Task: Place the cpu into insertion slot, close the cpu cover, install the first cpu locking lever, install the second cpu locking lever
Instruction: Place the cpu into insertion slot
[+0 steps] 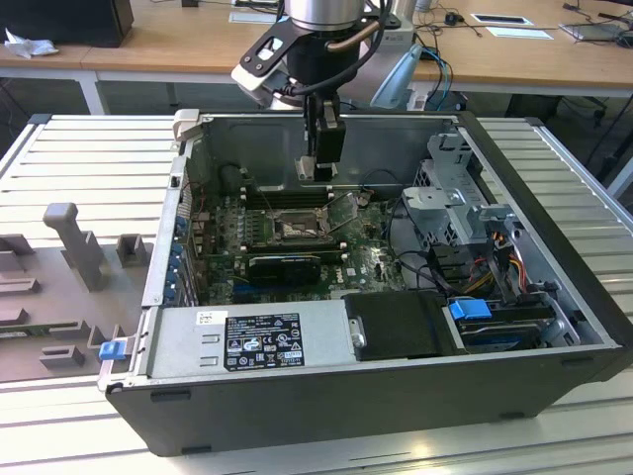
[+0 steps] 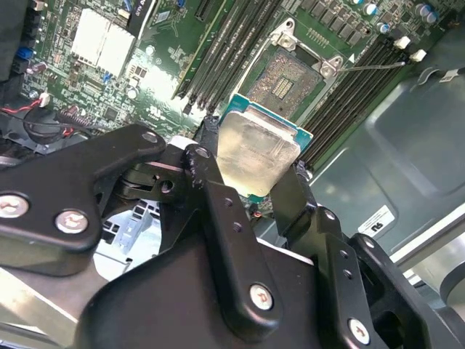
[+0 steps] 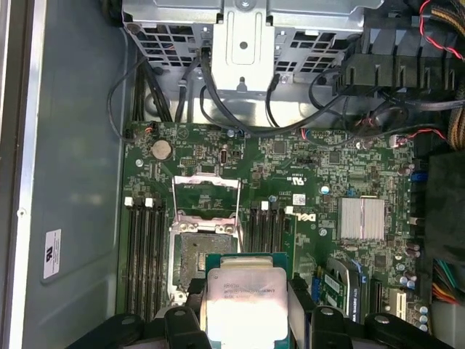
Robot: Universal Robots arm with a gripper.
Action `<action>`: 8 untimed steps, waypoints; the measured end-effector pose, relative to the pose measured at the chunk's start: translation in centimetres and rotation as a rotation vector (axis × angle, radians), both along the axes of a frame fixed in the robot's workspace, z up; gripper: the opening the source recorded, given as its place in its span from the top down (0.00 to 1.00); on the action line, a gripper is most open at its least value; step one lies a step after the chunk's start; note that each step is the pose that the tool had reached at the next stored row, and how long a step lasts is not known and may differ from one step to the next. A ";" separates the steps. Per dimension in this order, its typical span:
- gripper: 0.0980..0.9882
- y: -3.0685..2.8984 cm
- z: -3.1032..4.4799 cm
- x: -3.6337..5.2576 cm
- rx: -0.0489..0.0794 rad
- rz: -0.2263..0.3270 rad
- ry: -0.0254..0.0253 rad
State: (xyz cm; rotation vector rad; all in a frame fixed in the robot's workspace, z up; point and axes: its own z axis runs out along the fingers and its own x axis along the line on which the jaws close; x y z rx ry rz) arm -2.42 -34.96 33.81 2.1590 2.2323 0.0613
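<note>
Second wrist view: black two-finger gripper (image 2: 247,174) clamps small flat silvery square cpu (image 2: 256,145) by opposite edges, hovering near dark-framed square insertion slot (image 2: 292,81). Looks light, stiff, fragile: edges only.

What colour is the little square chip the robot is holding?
The cpu is silvery-grey with a green rim, clearest in the second wrist view.

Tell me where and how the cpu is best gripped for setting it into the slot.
By two opposite side edges, coming from above. The cpu is a thin flat square, so edges are likely the only purchase that leaves its underside free; the gripper pinches it that way near the insertion slot.
</note>
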 end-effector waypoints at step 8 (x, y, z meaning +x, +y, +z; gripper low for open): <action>0.51 0.00 -0.02 0.00 0.000 -0.019 0.0000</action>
